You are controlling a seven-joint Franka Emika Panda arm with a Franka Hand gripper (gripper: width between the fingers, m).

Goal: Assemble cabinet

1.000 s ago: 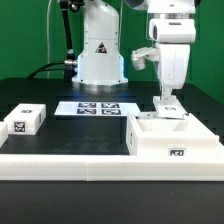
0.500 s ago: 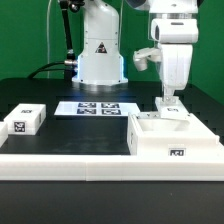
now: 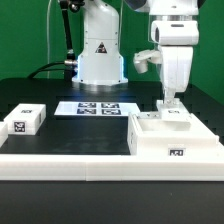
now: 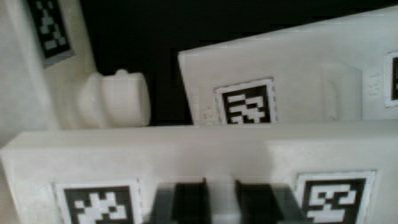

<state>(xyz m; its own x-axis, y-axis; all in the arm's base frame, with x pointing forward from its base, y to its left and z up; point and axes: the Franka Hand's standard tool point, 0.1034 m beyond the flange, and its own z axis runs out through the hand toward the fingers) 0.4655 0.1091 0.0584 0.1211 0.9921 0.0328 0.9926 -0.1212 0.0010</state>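
Parts of the cabinet lay along the railed edge of the bench [image 3: 50, 95]. The large box [image 3: 176, 146] sat in the corner at the exterior view's right, against the long white rail [image 3: 80, 165], with one tag on the wall facing that edge. A small panel [image 3: 174, 116] was held up at the box's back edge, toward the edge where the robot base [image 3: 100, 60] stood. A tagged block [image 3: 25, 121] rested near the opposite corner, at the exterior view's left, well apart from the box. The marker board [image 3: 97, 107] lay flat between them, closer to the base's edge.

The gripper [image 3: 168, 102] pointed straight down over the small panel, its fingers gripping it. The exterior view showed the fingers only as one narrow pale shape.

The wrist view gave what the exterior view could not. The fingers [image 4: 185, 203] appeared as two dark bars close together with a thin pale strip between them, set against a near white face [image 4: 196, 160] that carried a tag on each side of them. The jaws were pinching the small panel. Beyond that face a tilted white slab [image 4: 267, 80] showed two tags, one cut off by the picture's edge, and a rounded white knob [image 4: 114, 98] stood out beside it, a detail the exterior view did not resolve. The wrist view showed neither the block nor the marker board.
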